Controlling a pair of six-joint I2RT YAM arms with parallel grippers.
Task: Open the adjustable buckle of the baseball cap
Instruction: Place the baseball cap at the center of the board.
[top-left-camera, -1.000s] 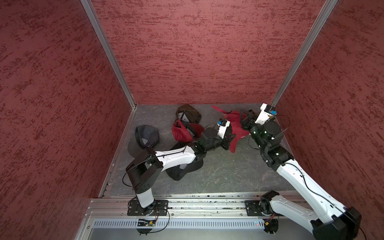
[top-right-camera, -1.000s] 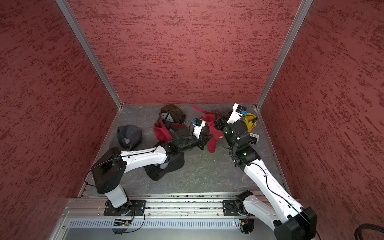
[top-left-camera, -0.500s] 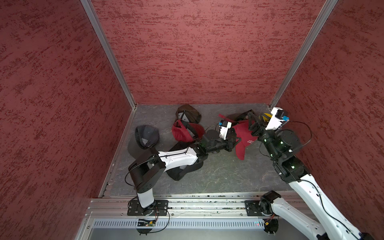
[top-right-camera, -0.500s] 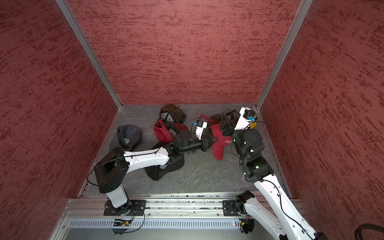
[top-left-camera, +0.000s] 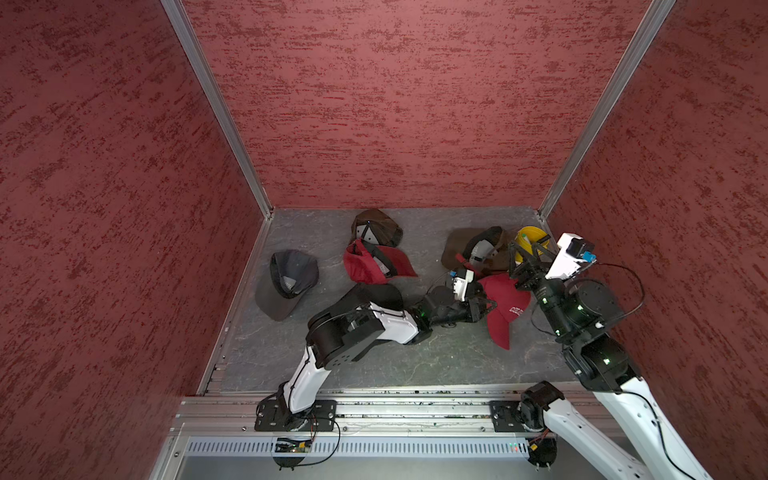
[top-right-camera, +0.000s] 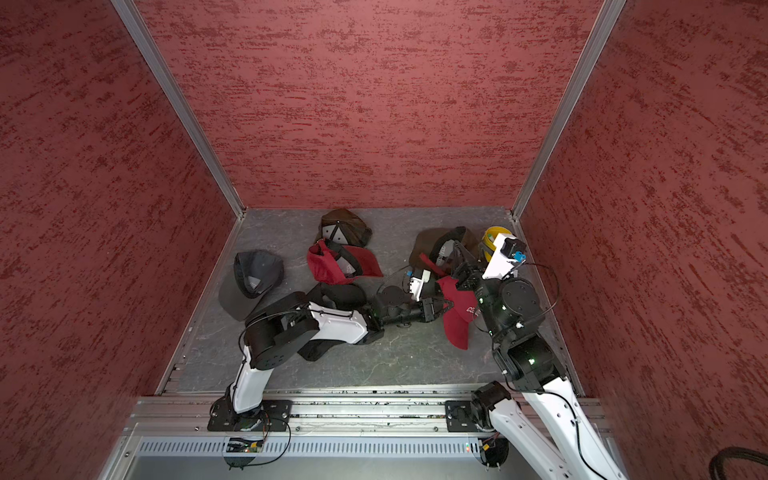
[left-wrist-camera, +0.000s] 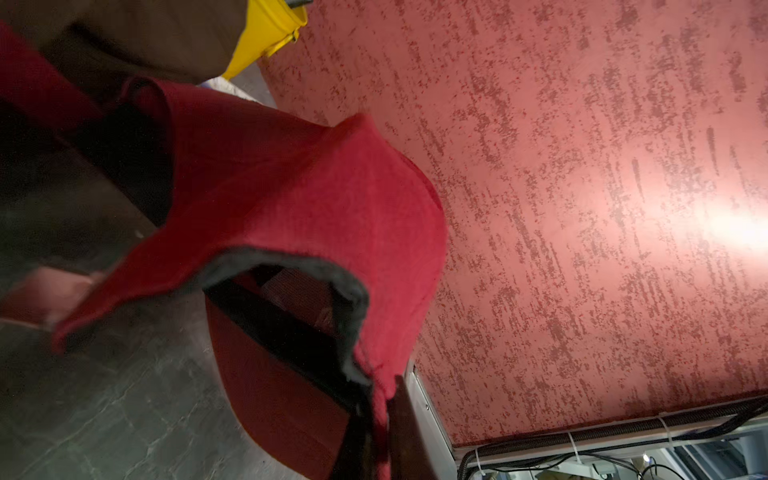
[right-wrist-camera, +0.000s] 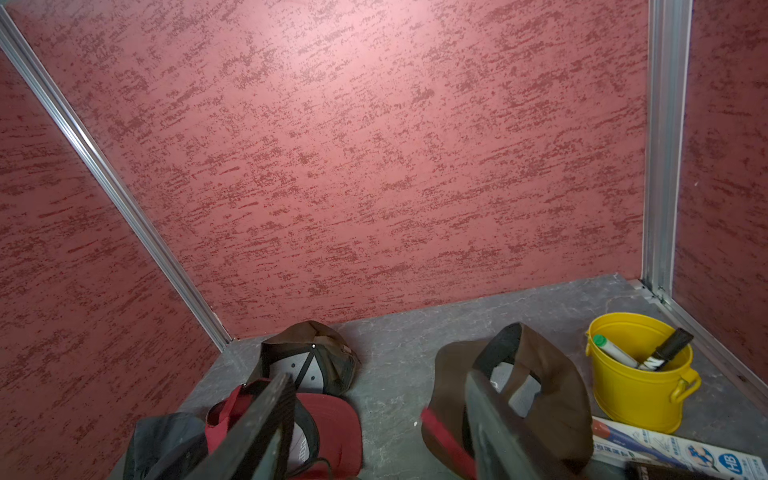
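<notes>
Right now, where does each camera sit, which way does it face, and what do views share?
Top views: high above the front rail, looking down toward the back wall; left arm and right arm show, left gripper pinching the red cap, right gripper open.
Left wrist: behind the left gripper's shut fingers, facing the right side wall across the red cap.
Right wrist: behind the open right gripper, facing the back wall over the yellow bucket and the brown cap beside it.
Shared: both wrist views show that brown cap and yellow bucket.

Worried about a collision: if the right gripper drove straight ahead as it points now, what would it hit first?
Probably the back wall. The right gripper, jaws open, aims over bare floor between the far brown cap and the near brown cap; depth unclear.
</notes>
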